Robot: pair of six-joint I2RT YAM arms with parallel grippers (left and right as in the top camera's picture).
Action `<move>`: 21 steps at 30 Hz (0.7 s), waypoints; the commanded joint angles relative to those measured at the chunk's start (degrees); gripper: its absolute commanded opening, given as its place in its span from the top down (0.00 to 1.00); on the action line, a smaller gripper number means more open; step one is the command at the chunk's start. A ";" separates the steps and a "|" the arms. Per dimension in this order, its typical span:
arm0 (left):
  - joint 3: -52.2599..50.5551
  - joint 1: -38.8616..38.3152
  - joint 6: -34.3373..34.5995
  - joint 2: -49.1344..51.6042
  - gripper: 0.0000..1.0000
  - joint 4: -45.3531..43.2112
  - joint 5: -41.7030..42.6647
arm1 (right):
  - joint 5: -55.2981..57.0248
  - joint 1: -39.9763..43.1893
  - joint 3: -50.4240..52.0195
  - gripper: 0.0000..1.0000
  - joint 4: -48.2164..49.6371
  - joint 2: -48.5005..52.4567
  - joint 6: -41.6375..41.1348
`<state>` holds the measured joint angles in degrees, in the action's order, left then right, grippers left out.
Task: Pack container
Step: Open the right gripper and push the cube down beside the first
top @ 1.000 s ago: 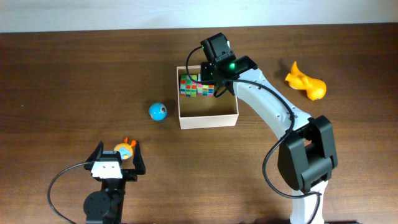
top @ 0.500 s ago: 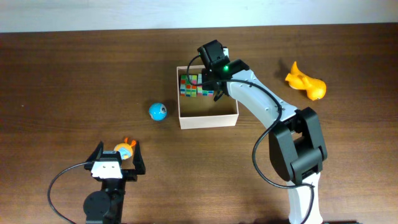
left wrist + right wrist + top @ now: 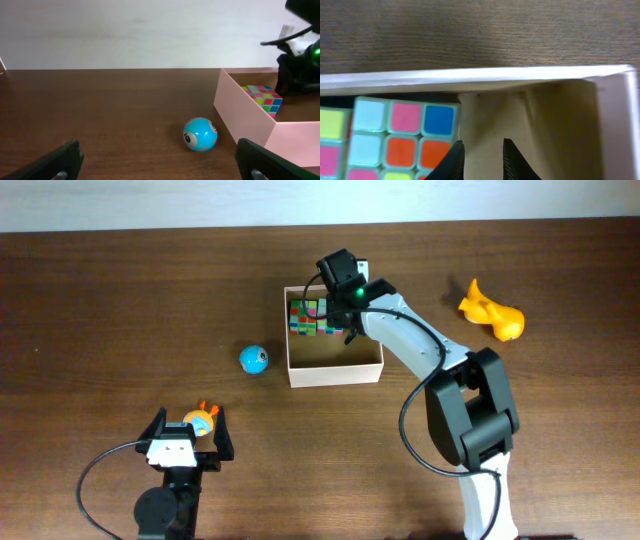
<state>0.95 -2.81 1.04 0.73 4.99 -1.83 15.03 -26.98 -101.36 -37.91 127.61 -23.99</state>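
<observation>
Dark wood tabletop [image 3: 100, 300] carries everything. Nearest, the left tool [image 3: 157, 155] sits spread wide and idle, an orange toy [image 3: 202, 420] by its fingers. Then comes a blue ball [image 3: 254, 359]. Beyond, the container [image 3: 335, 373] holds cubes [image 3: 315, 317] tucked against its far wall, likely to save room. The right tool [image 3: 481, 155] hangs inside, narrow and empty, its fingers cut off below.
</observation>
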 commanded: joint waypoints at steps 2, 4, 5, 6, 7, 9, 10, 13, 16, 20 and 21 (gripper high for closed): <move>-0.17 -0.02 -0.85 -0.44 0.01 0.20 0.81 | 1.33 0.48 -0.31 0.80 0.83 1.16 -0.04; -0.17 -0.02 -0.85 -0.44 0.01 0.20 0.81 | 1.27 0.76 -0.31 0.79 1.27 1.16 -0.04; -0.17 -0.02 -0.85 -0.44 0.01 0.20 0.81 | 1.22 0.87 -0.31 0.79 1.38 1.16 -0.02; -0.17 -0.02 -0.85 -0.44 0.01 0.20 0.81 | 1.09 1.01 -0.31 0.79 1.49 1.16 0.02; -0.17 -0.02 -0.85 -0.44 0.01 0.20 0.81 | 0.87 1.16 -0.31 0.79 1.53 1.16 0.02; -0.17 -0.02 -0.85 -0.44 0.01 0.17 0.81 | 0.59 1.51 -0.31 0.79 1.60 1.16 0.15; -0.17 -0.02 -0.85 -0.44 0.01 0.20 0.81 | 0.11 1.66 -0.31 0.79 1.73 1.16 0.63; -0.17 -0.02 -0.85 -0.44 0.01 0.20 0.81 | -0.72 2.12 -0.31 0.79 2.34 1.16 1.31; -0.17 -0.02 -0.85 -0.44 0.01 0.20 0.81 | -1.95 2.38 -0.33 0.79 3.10 1.16 2.60; -0.17 -0.02 -0.85 -0.44 0.01 0.17 0.81 | -2.25 2.36 -0.31 0.79 3.61 1.16 2.80; -0.17 -0.02 -0.85 -0.44 0.01 0.17 0.81 | -2.69 2.38 -0.31 0.79 3.67 1.16 2.84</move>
<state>0.95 -2.81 1.04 0.73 4.99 -1.83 13.61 -24.88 -101.36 -34.54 128.57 -21.96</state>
